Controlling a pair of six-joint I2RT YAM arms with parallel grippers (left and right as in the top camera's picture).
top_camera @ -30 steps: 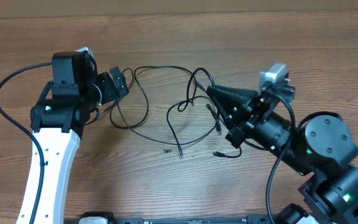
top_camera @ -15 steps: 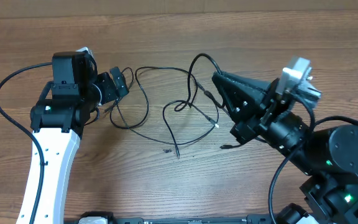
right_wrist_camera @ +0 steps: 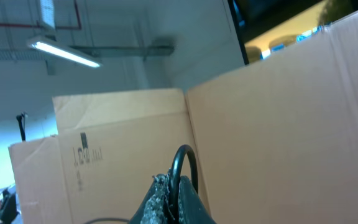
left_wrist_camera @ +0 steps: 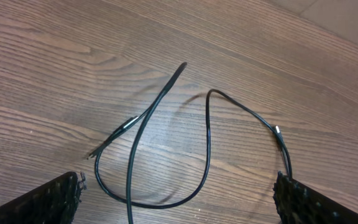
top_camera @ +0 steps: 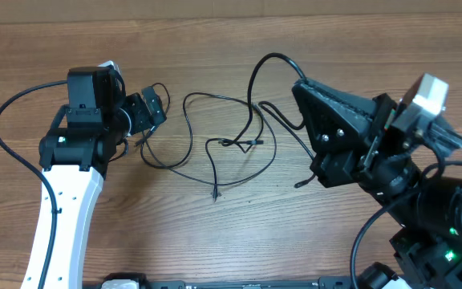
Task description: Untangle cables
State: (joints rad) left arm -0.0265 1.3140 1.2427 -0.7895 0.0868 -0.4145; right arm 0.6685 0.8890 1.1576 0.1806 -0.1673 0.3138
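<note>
Mid-table, untangling in progress: my right gripper (top_camera: 299, 87) is clenched on a strand of the cables (top_camera: 212, 143), holding it up and to the right of the crossing (top_camera: 247, 144), where several thin black loops overlap on the wooden table (top_camera: 231, 233). The right wrist view shows that strand arching out from between my pinched fingertips (right_wrist_camera: 166, 190), with only a cardboard wall (right_wrist_camera: 278, 112) behind it. My left gripper (top_camera: 145, 115) hangs left of the crossing with its fingers spread wide and nothing between them but a slack loop lying on the wood below. A loose plug end (top_camera: 215, 197) lies just on the near side of the crossing. As I judge it, the danger lies in the pull: with nothing pinning the far loops, further lift on my right could drag the whole bundle along and cinch the crossing tighter rather than free it. The thin strand could also slide through my clamped fingertips under tension. The loose plug end may snag in a loop left of the crossing, and the slack under my left fingers could be drawn away before I close on it.
</note>
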